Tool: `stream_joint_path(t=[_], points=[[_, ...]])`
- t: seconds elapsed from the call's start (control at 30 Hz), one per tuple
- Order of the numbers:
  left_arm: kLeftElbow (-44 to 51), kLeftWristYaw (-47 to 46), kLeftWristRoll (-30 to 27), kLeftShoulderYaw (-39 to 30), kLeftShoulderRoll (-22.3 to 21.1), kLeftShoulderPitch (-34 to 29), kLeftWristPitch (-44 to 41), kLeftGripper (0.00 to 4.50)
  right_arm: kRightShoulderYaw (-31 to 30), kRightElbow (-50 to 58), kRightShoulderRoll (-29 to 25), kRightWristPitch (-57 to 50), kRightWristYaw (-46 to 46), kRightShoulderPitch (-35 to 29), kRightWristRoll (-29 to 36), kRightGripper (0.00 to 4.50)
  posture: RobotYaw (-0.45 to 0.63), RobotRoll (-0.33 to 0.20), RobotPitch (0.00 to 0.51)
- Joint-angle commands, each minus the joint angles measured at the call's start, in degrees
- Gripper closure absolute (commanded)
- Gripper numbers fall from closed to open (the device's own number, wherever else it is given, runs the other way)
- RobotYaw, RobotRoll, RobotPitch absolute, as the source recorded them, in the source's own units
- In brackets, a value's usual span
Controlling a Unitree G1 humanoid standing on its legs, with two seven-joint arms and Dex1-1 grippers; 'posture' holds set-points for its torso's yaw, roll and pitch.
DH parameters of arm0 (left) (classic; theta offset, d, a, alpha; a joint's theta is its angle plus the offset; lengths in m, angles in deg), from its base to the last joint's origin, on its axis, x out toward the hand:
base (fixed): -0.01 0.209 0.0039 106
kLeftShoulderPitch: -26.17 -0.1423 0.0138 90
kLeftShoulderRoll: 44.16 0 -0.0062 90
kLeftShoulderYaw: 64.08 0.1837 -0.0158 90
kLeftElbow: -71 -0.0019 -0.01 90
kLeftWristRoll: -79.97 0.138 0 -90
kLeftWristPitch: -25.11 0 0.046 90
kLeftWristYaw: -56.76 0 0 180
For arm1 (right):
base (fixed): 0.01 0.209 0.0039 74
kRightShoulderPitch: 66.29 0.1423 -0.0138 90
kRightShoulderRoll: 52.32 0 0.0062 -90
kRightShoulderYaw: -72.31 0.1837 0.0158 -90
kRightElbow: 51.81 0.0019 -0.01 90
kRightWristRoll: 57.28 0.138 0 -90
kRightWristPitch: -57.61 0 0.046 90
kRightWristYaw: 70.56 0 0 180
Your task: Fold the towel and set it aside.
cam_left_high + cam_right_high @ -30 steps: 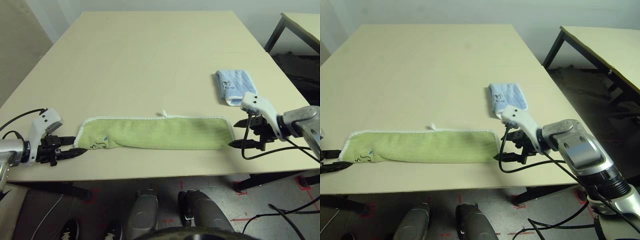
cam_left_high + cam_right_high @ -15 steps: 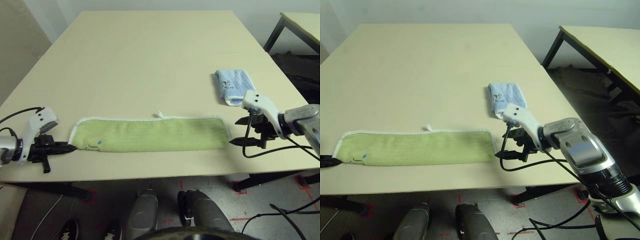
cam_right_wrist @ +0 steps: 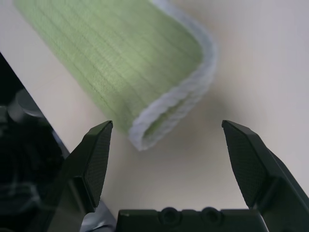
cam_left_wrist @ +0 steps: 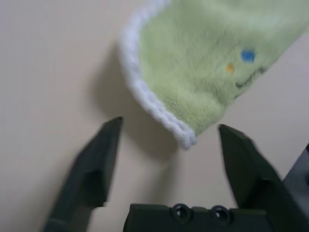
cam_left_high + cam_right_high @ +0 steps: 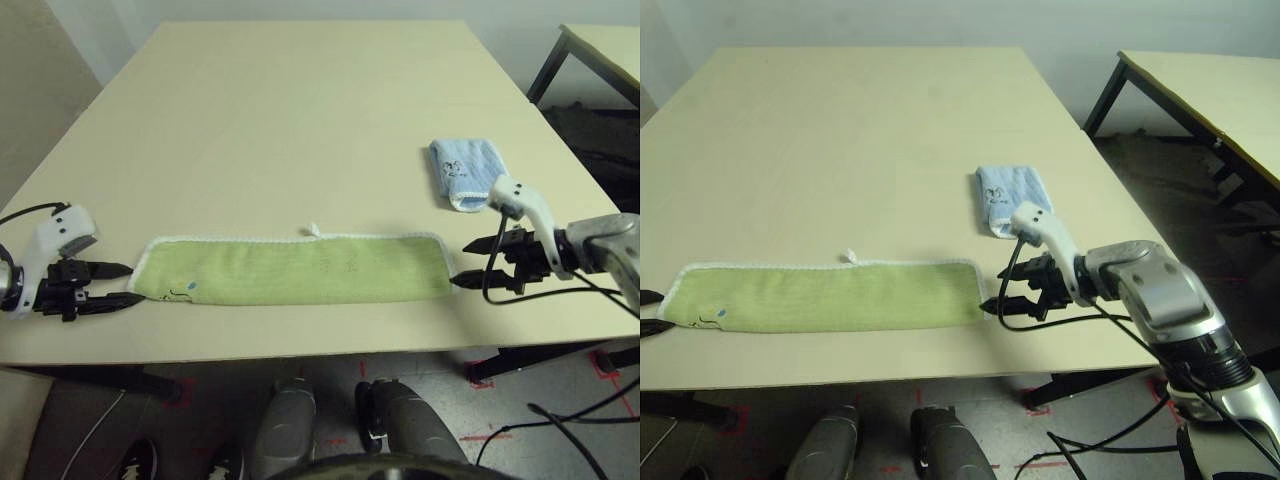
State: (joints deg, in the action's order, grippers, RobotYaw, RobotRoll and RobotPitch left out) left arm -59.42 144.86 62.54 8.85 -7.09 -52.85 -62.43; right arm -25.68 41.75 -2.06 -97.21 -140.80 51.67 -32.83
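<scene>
Pale tabletop (image 5: 300,110), and the towel (image 5: 295,270) now lies flat along its near edge, a long strip — the left end let go a moment ago. Left gripper (image 5: 112,283) and right gripper (image 5: 462,264) have backed just off, fingers wide, empty. Next fold pending. Count: one green towel, one blue towel (image 5: 462,172), two grippers.

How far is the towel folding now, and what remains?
Done: the towel lies as a long doubled strip near the table front edge. In hand: nothing; the left end effector and right end effector are open at its ends. Left: further folds, then setting it aside.
</scene>
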Motion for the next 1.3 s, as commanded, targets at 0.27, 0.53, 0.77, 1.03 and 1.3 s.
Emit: stream_joint_path(t=[0.27, 0.53, 0.77, 1.03, 1.3], points=[[7.6, 4.4, -14.1, -2.9, -0.8, 0.2, 4.4, 0.04, -0.1, -9.6, 2.5, -14.4, 1.1, 6.5, 6.1, 0.0, 0.15, 0.0, 0.113], [18.6, 4.1, -13.9, -1.0, 4.4, 1.7, 1.1, 0.04, 5.2, -20.0, 11.2, -27.0, 10.8, 12.7, 7.8, 0.0, 0.14, 0.0, 0.112], [20.3, 4.4, -14.2, -0.2, 7.0, 4.1, -1.1, 0.04, 4.4, -23.4, 11.1, -27.7, 16.6, 12.8, 10.0, 0.0, 0.14, 0.0, 0.111], [19.5, 4.4, -13.0, 0.4, 8.2, 4.7, 0.1, 0.04, 3.8, -24.1, 11.3, -27.7, 20.4, 11.4, 13.4, 0.0, 0.13, 0.0, 0.109], [19.9, 4.3, -12.2, 0.6, 8.8, 5.2, 0.8, 0.04, 5.6, -22.9, 20.0, -27.7, 29.6, 11.5, 22.3, 0.0, 0.14, 0.0, 0.113]])
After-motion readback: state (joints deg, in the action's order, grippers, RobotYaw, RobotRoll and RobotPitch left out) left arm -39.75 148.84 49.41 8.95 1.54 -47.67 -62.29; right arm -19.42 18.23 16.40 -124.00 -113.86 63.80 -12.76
